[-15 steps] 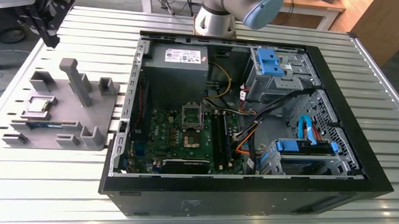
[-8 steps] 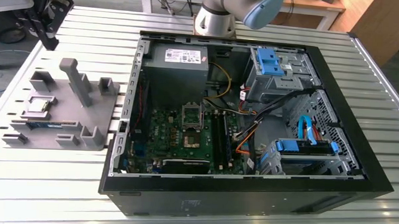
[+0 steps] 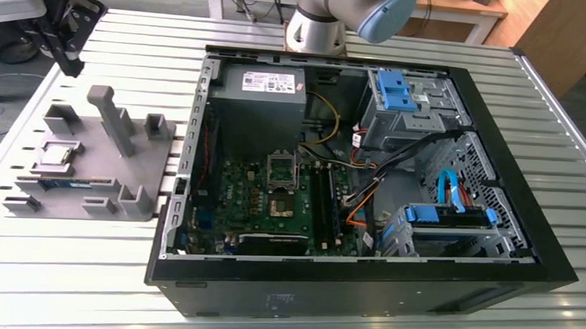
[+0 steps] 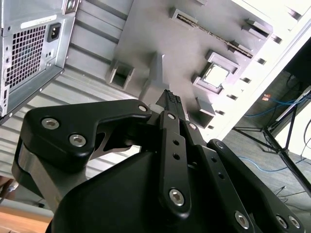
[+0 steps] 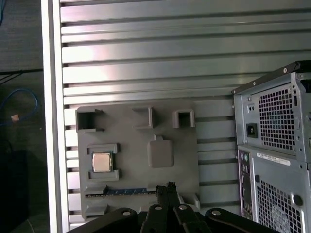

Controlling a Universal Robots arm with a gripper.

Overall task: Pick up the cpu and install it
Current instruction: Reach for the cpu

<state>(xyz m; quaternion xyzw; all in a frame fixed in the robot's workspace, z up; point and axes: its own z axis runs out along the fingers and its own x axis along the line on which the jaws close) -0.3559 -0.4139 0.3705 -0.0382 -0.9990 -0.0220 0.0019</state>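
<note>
The arm's gripper [image 5: 168,186] hangs high over the slatted table [image 3: 75,274], its two black fingers [image 4: 171,104] pressed tip to tip with nothing between them. The cpu [image 3: 59,155] lies flat in a square pocket of the grey fixture plate [image 3: 147,167], shiny top up. The plate sits at the exterior view's left of the open computer case [image 3: 367,288]. In that view the gripper stands over the table's far left corner, so the chip lies below it and toward the near side, well apart from the fingertips. The chip is square, with no long axis to favour. Its edges run in line with the plate's, and a blue memory strip [image 3: 63,182] lies just beside it on the near side. The motherboard's socket [image 3: 281,175] lies inside the case, well to the right of the chip.
</note>
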